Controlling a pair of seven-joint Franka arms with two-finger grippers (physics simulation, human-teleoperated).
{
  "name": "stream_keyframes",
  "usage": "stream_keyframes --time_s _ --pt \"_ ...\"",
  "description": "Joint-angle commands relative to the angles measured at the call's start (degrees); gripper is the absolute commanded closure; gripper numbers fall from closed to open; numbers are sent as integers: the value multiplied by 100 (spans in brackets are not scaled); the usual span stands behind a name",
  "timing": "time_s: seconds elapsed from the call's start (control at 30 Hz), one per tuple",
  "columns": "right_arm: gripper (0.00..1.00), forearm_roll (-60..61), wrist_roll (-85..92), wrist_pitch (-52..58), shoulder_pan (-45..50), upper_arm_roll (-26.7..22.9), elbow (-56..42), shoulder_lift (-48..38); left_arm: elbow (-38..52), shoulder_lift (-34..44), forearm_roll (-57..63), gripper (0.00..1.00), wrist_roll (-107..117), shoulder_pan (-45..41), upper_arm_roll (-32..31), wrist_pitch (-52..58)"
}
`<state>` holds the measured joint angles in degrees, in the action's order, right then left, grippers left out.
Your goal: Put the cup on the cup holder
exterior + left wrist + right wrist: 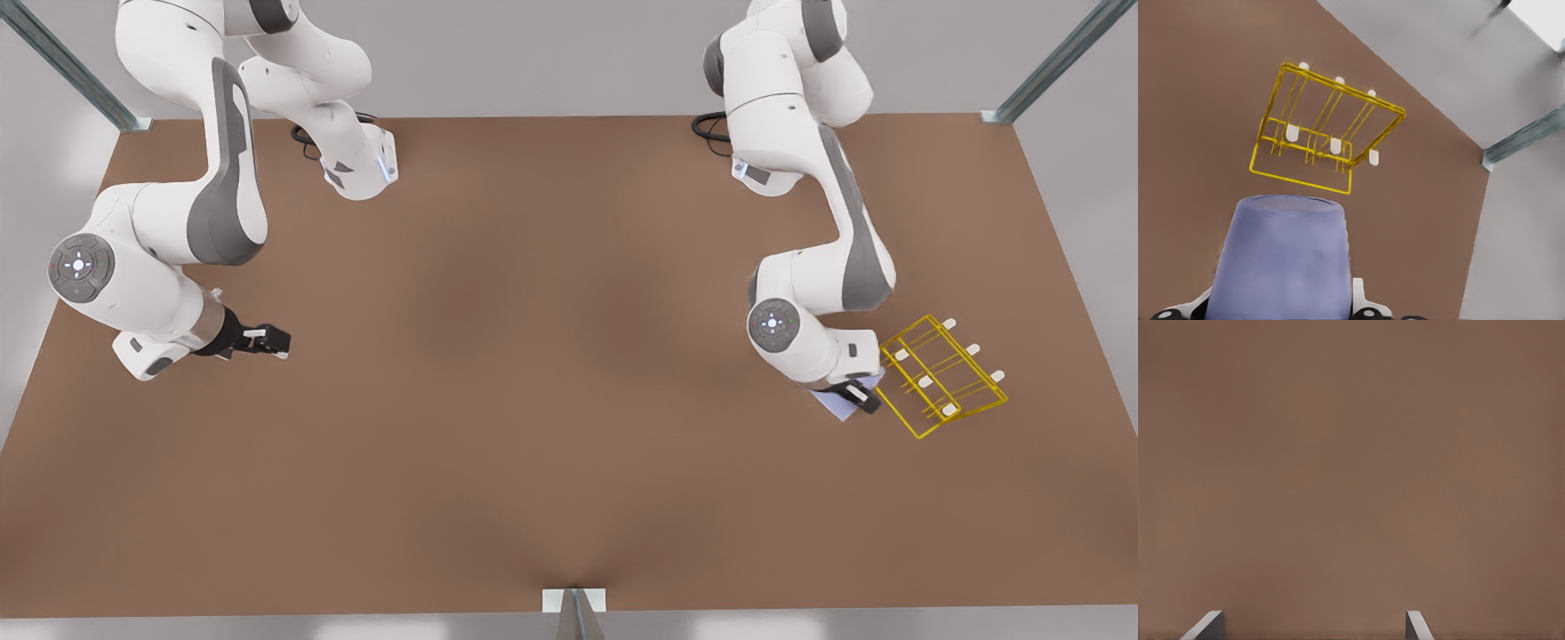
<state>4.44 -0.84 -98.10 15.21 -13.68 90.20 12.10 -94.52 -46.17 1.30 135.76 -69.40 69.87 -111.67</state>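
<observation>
- We see the left hand at the front view's right, closed around the cup, which it holds just beside the rack's near-left edge.
- In the left wrist view the cup sits between the fingers, its body tapering toward the end that points at the rack.
- The rack stands on the worktop, at about four o'clock from the centre of the front view, white-tipped pegs upright, none carrying anything.
- Whether the cup touches the rack's wire we cannot tell.
- The right hand waits at about nine o'clock in the front view, well apart from cup and rack.
- In the right wrist view its two fingers stand wide apart over bare worktop, holding nothing.
</observation>
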Motion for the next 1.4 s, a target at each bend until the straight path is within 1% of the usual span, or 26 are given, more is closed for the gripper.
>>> stream_keyframes --time_s 0.0,0.03,0.07,0.1,0.13,0.17,0.2,0.27,0.37,0.47,0.6,0.73,0.83,1.0,1.1,1.3,1.37 --pt "0 4 40 45 0 -3 -3 -6 -5 -375 221 36 -3609 -206 431 734" --pt "0 4 40 45 -9 -3 -3 -6 -84 -630 599 36 -3662 -249 422 734" --pt "0 4 40 45 -9 -3 -3 -6 -364 -709 861 36 -3680 -355 422 603" --pt "0 4 40 45 -9 -3 -3 -6 -751 -718 1390 36 -3680 -443 405 270" --pt "0 4 40 45 -9 -3 -3 -6 -919 -806 1724 36 -3671 -443 413 67" --pt "0 4 40 62 -18 -3 -3 -6 -1323 -912 2014 36 -3662 -504 431 -548" --pt "0 4 40 89 -18 -3 -3 -6 -1648 -1017 2208 36 -3636 -522 448 -882" --pt "0 4 40 89 -26 -3 -3 -6 -2035 -1263 2181 36 -3574 -628 607 -1357" --pt "0 4 40 89 -26 -3 6 -6 -2422 -1430 2146 36 -3504 -698 607 -1928" --pt "0 4 40 89 -26 -3 -3 -6 -2501 -1597 2199 36 -3513 -672 730 -2201" --pt "0 4 31 89 -18 -3 -3 -6 -2554 -2107 2067 36 -3487 -531 712 -2473" --pt "0 4 31 89 -26 -3 -3 -6 -2536 -2107 2111 36 -3487 -232 730 -2702" --pt "0 4 31 115 -26 -3 -3 -6 -2536 -2116 2094 36 -3495 -188 730 -2728" --pt "0 4 40 142 -26 -3 -3 -6 -2554 -2160 2006 36 -3390 -302 721 -2720" --pt "0 4 40 142 -26 -3 -3 -6 -2773 -2177 1971 36 -3346 -557 721 -2676" --pt "0 4 40 142 -26 -3 -3 -6 -3020 -2177 1962 36 -3355 -672 730 -2728" --pt "0 -4 40 142 -26 -3 -3 -6 -3195 -2177 1927 36 -3355 -830 730 -2728"
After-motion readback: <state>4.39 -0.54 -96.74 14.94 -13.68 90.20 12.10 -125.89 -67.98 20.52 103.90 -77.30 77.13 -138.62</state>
